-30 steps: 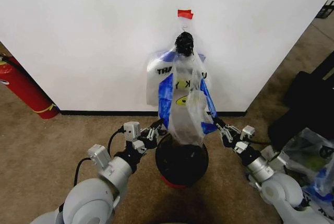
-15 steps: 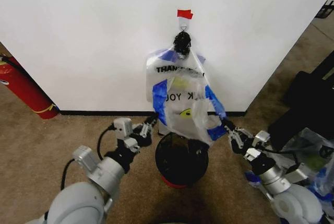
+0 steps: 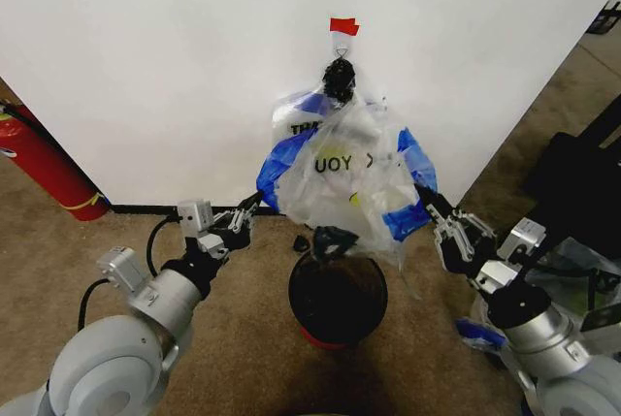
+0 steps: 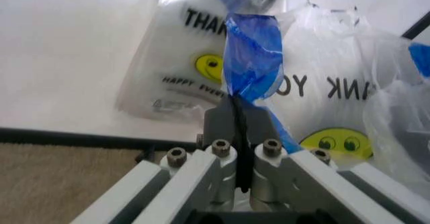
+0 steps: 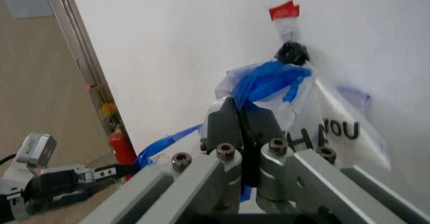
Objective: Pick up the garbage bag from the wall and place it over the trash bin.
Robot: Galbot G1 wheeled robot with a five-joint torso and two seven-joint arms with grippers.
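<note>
Though clamped — left gripper (image 3: pixel 254 208), garbage bag (image 3: pixel 344 183).

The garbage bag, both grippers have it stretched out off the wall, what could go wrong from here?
1. The garbage bag hangs between the two grippers; pulling wider may tear the thin plastic.
2. The left gripper and right gripper pinch only the blue edges, so a grip could slip.
3. The "THANK YOU" bag hangs behind and could be dragged along onto the trash bin.

Brown carpet (image 3: pixel 58 251), red fire extinguisher (image 3: pixel 39 169) left, black furniture (image 3: pixel 582 183) right
</note>
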